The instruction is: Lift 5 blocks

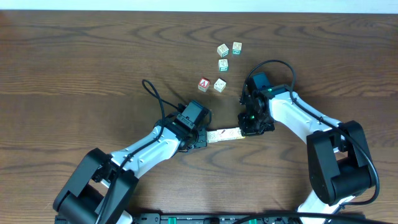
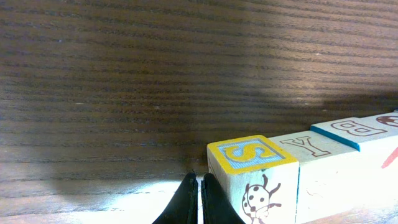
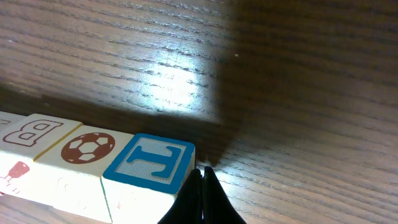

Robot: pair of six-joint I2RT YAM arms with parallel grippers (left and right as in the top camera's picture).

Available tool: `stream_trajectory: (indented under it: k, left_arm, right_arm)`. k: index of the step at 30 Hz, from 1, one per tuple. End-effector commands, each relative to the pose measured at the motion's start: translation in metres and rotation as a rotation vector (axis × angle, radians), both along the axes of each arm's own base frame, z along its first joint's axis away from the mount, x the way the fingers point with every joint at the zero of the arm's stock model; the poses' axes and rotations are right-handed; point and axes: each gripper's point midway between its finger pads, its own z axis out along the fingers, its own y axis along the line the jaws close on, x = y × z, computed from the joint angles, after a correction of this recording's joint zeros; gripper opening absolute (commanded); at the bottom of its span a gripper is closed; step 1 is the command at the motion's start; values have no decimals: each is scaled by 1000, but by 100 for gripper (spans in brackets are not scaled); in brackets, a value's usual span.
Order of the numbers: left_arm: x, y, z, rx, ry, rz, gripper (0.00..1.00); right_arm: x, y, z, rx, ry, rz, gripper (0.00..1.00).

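Several pale blocks (image 1: 225,135) lie end to end in one short row between my two arms. My left gripper (image 1: 204,138) is shut with nothing between its fingers. In the left wrist view its tips (image 2: 199,177) rest against the outer side of the end block with the yellow-framed S (image 2: 252,155). My right gripper (image 1: 244,132) is also shut and holds nothing. Its tips (image 3: 202,171) touch the outer side of the blue I block (image 3: 152,160) at the other end. I cannot tell whether the row rests on the table or hangs just above it.
Further back on the wooden table (image 1: 93,56) lie loose cubes: one with a red A face (image 1: 204,84), a pale one beside it (image 1: 219,85), and three more (image 1: 223,65) (image 1: 222,50) (image 1: 237,47) behind. Black cables loop above both arms.
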Motion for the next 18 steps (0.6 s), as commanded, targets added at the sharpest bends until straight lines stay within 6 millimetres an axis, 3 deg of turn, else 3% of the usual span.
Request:
stream_trajectory:
  k: [1, 8, 18]
  left_arm:
    - [-4, -41, 19, -133, 8, -111, 7]
    - [-9, -50, 22, -137, -3, -151, 7]
    - [-6, -61, 31, -151, -29, -184, 7]
  right_arm:
    - [-15, 46, 21, 230, 42, 48, 1]
    - [-11, 47, 35, 244, 2, 52, 1]
    - [-20, 44, 33, 206, 25, 63, 1]
